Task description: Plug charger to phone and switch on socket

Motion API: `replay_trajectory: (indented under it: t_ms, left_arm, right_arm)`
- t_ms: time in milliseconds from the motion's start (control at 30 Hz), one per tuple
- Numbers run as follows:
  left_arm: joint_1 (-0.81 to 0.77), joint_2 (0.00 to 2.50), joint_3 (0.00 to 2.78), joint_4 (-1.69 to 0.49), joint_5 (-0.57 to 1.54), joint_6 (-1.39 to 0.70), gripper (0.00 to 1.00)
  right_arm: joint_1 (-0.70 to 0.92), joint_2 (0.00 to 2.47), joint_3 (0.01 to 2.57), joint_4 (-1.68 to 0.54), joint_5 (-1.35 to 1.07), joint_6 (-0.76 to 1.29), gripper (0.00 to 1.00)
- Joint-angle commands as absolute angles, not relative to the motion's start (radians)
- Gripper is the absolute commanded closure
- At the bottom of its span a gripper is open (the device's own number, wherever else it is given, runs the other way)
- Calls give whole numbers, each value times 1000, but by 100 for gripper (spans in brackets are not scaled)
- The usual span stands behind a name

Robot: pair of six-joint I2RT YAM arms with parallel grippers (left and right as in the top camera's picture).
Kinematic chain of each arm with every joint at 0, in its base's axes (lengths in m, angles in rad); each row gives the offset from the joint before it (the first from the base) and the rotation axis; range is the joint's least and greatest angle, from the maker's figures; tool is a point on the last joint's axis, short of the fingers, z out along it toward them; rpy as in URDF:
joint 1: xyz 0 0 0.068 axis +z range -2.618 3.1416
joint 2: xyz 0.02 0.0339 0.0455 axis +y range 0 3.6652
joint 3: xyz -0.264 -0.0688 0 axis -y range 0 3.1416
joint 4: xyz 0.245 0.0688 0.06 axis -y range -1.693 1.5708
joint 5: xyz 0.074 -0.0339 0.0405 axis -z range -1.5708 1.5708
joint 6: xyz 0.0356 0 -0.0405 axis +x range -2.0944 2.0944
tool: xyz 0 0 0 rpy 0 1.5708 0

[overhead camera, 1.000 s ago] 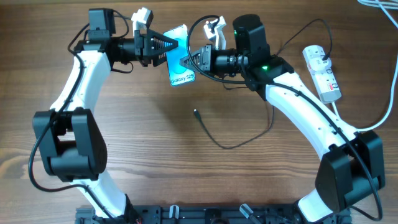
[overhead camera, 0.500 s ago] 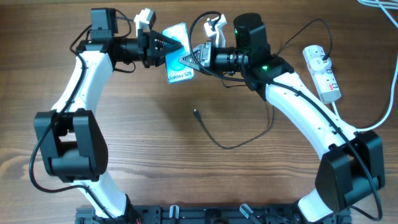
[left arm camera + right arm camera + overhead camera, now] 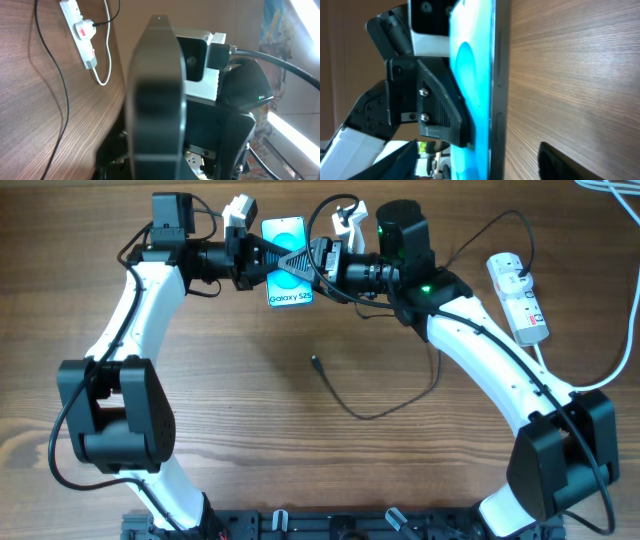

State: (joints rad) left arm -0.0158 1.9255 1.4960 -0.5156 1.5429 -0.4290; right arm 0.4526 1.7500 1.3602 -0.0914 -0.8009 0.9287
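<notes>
The phone [image 3: 284, 264], cyan screen up, hangs above the table at the back centre. My left gripper [image 3: 274, 256] is shut on it from the left. My right gripper [image 3: 300, 268] stands open around its right side, with gaps on both sides. In the right wrist view the phone [image 3: 479, 75] is edge-on and a left finger [image 3: 442, 112] presses on its screen. In the left wrist view the phone [image 3: 156, 100] fills the centre as a dark edge. The charger's plug tip [image 3: 315, 361] lies loose mid-table, its black cable [image 3: 372, 412] curling right. The socket [image 3: 519, 298] lies far right.
A thick white cord [image 3: 605, 375] runs from the socket along the right edge. The left wrist view shows the socket [image 3: 80, 31], a black cable [image 3: 52, 70] and a white cord loop [image 3: 102, 77] on the wood. Bare wood lies between the arms.
My left gripper has shut on the phone and my right gripper has opened off it. The phone has shifted slightly up and turned squarer to the camera.
</notes>
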Motion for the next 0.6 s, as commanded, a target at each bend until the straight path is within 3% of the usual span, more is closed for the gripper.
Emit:
replay_trajectory:
  t_ms: [0, 200, 267, 433, 567]
  left_arm:
    - [-20, 1887, 1498, -520, 1539, -427, 96]
    - [-20, 1887, 1498, -882, 1135, -427, 96]
    - [-32, 1887, 1498, -1013, 1041, -427, 96]
    - [-104, 1887, 1498, -1258, 1038, -427, 96]
    - [-173, 1887, 1498, -1356, 1038, -427, 96]
  right_arm:
    - [438, 1748, 1367, -159, -727, 790, 15]
    - [356, 1748, 1367, -506, -544, 558, 10]
    - [337, 1748, 1367, -625, -385, 525, 0]
    - [334, 1748, 1367, -862, 99, 522, 0]
    - [334, 1748, 1367, -916, 187, 469, 0]
